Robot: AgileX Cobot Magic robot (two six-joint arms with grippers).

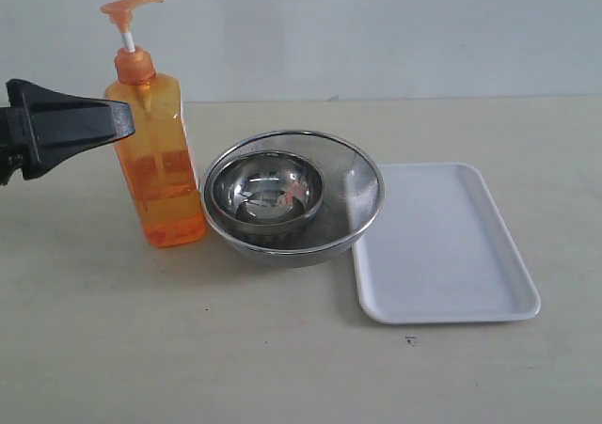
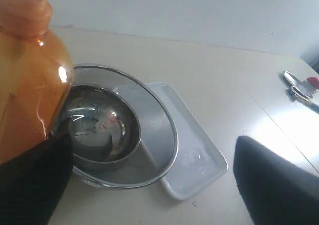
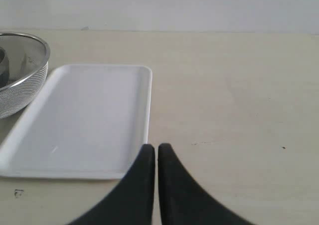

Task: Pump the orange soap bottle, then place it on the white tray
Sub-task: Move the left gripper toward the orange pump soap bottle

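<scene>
The orange soap bottle point(image 1: 160, 175) stands upright on the table, left of the steel bowls, its pump head point(image 1: 132, 10) raised on the white stem. My left gripper point(image 1: 118, 121) comes in from the left at the height of the bottle's shoulder, its tip against the bottle. In the left wrist view this gripper point(image 2: 149, 145) is wide open, and the bottle point(image 2: 27, 85) sits by one finger point(image 2: 35, 185), not clamped. The white tray point(image 1: 442, 245) lies flat, right of the bowls. My right gripper point(image 3: 157, 147) is shut and empty above the table, short of the tray.
Two nested steel bowls point(image 1: 292, 194) sit between bottle and tray, the outer mesh rim touching or overlapping the tray's edge. A pale wall runs behind the table. Small metal and red items point(image 2: 301, 85) lie far off to the side.
</scene>
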